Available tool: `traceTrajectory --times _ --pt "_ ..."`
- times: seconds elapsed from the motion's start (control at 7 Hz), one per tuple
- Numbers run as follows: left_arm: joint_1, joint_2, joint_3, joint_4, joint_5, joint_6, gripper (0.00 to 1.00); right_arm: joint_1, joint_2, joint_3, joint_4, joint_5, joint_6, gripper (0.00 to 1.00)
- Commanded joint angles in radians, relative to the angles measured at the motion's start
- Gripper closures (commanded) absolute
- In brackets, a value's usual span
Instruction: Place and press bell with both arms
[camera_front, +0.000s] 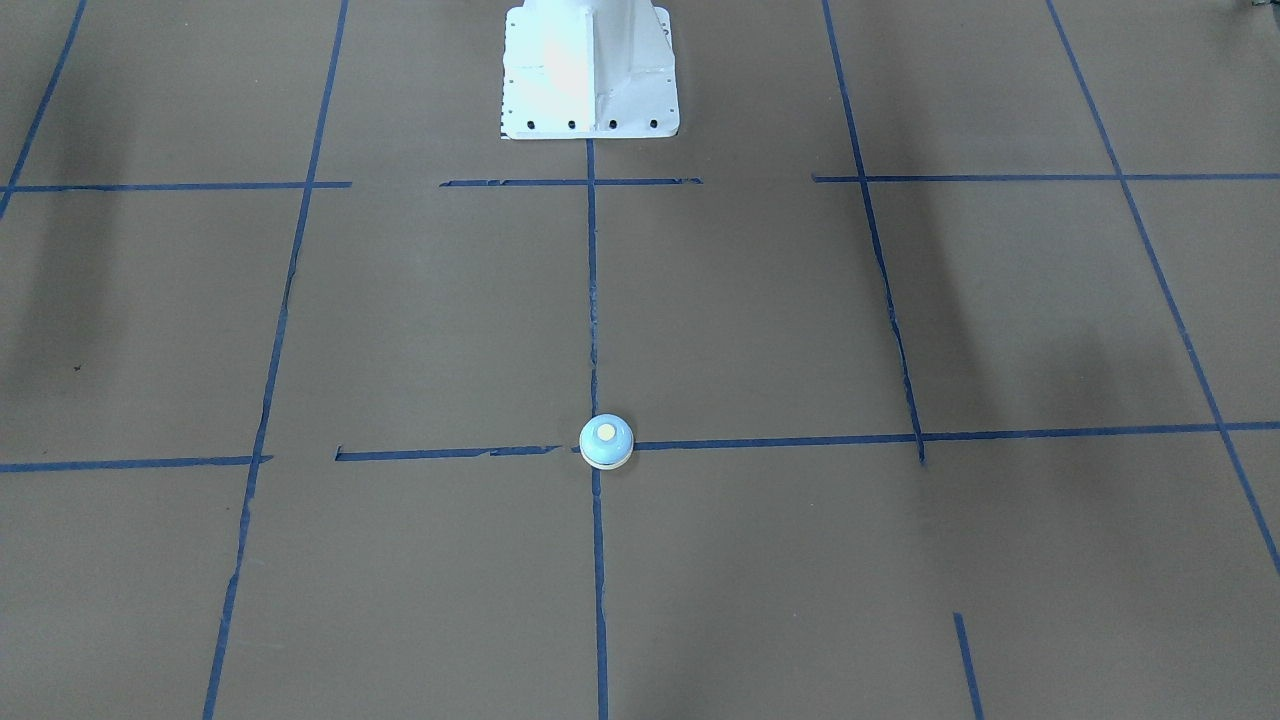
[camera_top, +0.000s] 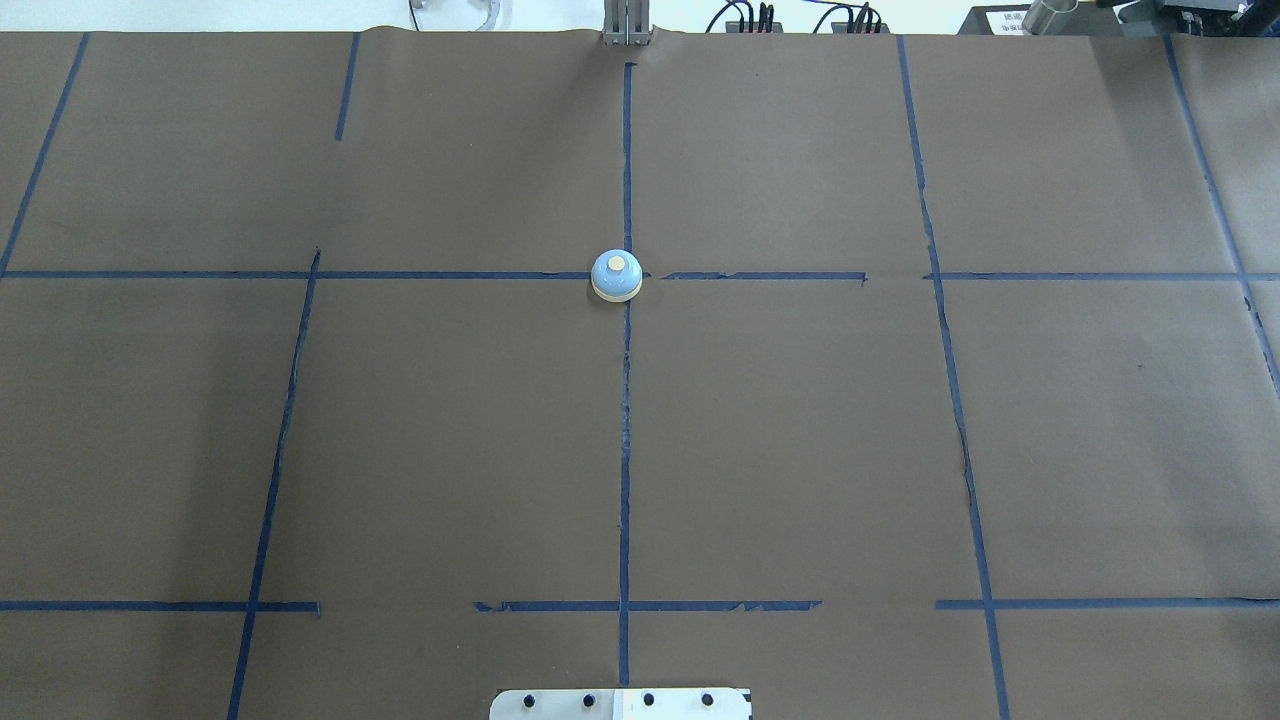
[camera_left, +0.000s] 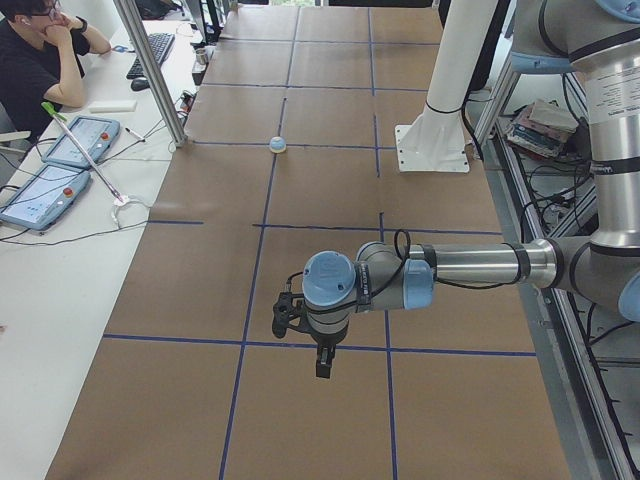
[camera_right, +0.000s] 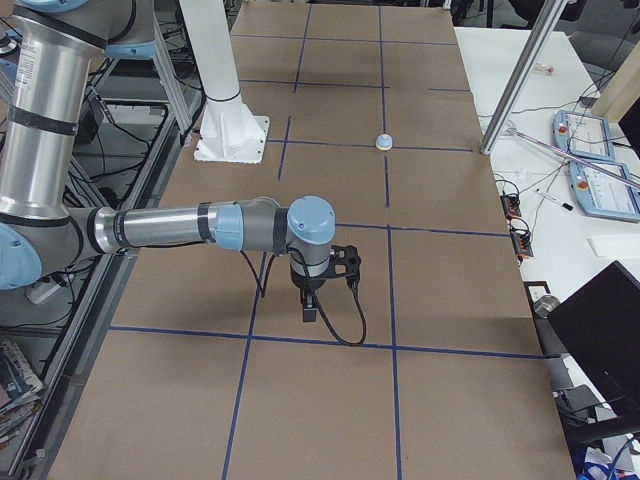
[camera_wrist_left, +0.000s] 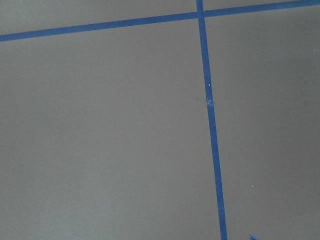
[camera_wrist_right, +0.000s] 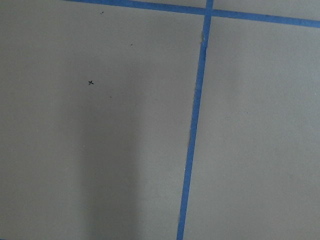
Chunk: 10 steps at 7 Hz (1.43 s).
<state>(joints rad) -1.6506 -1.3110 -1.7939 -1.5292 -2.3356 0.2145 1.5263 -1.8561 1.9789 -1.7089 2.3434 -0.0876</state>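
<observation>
Sitting upright on tape cross (camera_top: 627, 232), bell (camera_top: 616, 277), button (camera_top: 617, 263) up; left gripper (camera_left: 322, 368), right gripper (camera_right: 310, 314): cannot tell.

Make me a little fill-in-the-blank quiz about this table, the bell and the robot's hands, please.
1. The bell stands where two ____ tape lines cross.
2. Its cream button faces ____.
3. The left hand and the right hand hang over the table; ____ touches the bell.
Missing words: blue; up; neither.
</observation>
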Motion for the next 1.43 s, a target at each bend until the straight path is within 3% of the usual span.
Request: traceTrajectory --times 0.0,1.29 --pt "0.000 0.015 0.007 -0.002 0.002 0.003 0.00 0.000 0.000 0.000 0.000 0.001 0.000 0.00" --pt "0.002 0.010 -0.013 -0.002 -0.001 0.005 0.00 0.000 0.000 0.000 0.000 0.001 -0.001 0.00"
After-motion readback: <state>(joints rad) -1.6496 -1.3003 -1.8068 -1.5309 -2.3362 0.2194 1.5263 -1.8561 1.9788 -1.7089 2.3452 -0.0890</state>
